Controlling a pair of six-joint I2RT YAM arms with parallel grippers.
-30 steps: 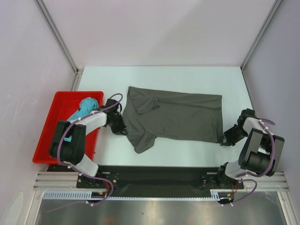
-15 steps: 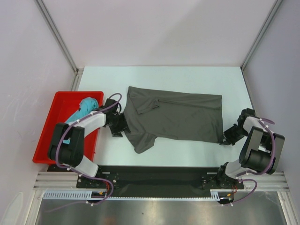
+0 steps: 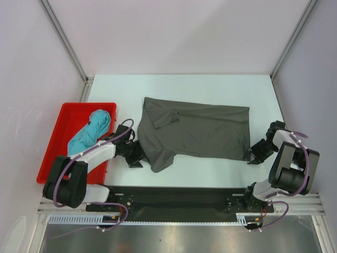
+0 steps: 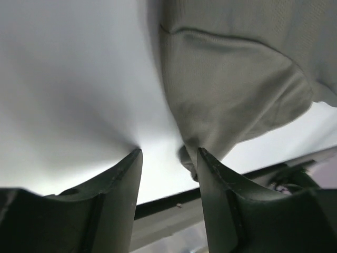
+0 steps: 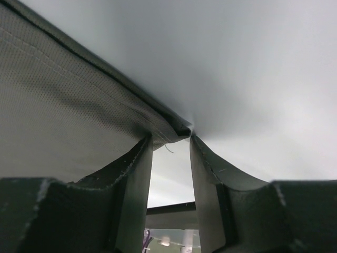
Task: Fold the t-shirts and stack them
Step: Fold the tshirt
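The dark grey t-shirt [image 3: 200, 132] lies spread on the white table, its sleeve folded at the lower left. The teal t-shirt [image 3: 90, 134] lies crumpled in the red tray [image 3: 52, 158]. My left gripper [image 3: 138, 156] is low on the table at the grey shirt's lower left edge. In the left wrist view it [image 4: 168, 155] is open, and the sleeve [image 4: 226, 95] touches the right finger's tip, its edge reaching between the jaws. My right gripper [image 3: 253, 154] is at the shirt's lower right corner. It [image 5: 171, 138] is open, with the hem corner [image 5: 176, 128] at the fingertips.
The red tray stands at the table's left edge beside the left arm. The black base rail [image 3: 179, 197] runs along the near edge. White walls enclose the table at the back and sides.
My left gripper has slid toward the near edge along the grey shirt's left side, uncovering more of the teal shirt. The right gripper has hardly moved.
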